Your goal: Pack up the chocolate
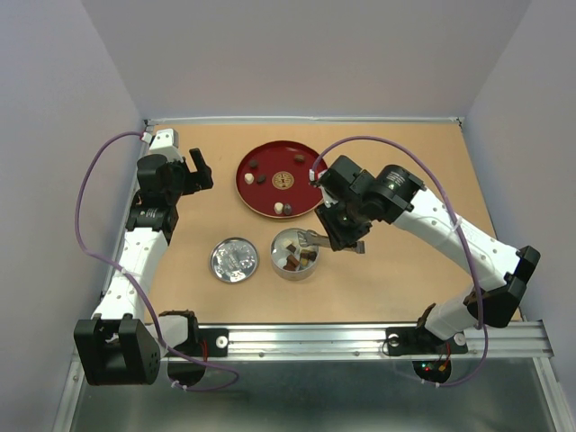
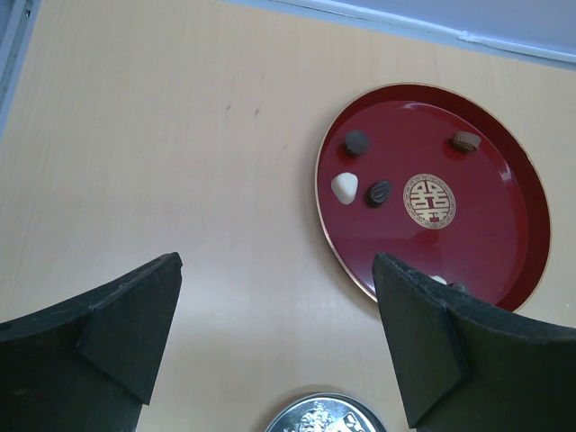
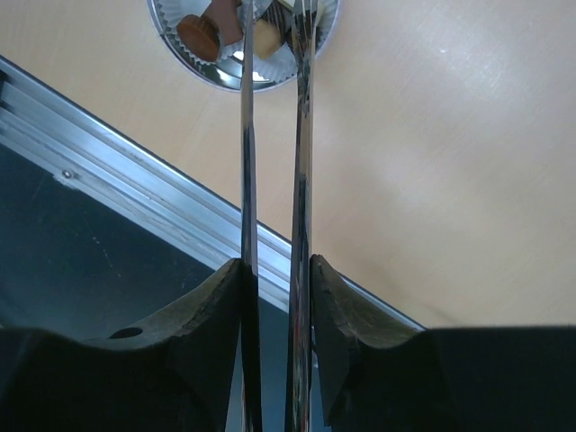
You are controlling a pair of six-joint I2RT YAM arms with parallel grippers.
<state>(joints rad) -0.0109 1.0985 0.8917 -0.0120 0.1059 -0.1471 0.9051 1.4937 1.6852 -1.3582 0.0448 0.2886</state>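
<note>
Several chocolate pieces (image 1: 261, 178), dark, brown and cream-white, lie on a round red plate (image 1: 306, 189); the left wrist view shows a cream one (image 2: 344, 187) and a dark oval one (image 2: 379, 192) on it. More pieces (image 1: 306, 259) lie in the small round tin (image 1: 275, 247). My right gripper (image 1: 346, 236) is shut on long metal tongs (image 1: 315, 239), whose tips reach over the tin. In the right wrist view the tongs (image 3: 301, 135) run up from my gripper (image 3: 276, 265) to the tin (image 3: 216, 79), with a cream piece (image 3: 266, 38) between their tips. My left gripper (image 1: 200, 169) is open and empty, left of the plate.
The tin's silver lid (image 1: 234, 259) lies flat to the left of the tin; its edge shows in the left wrist view (image 2: 326, 418). A metal rail (image 1: 360, 340) runs along the table's near edge. Walls close the table on three sides.
</note>
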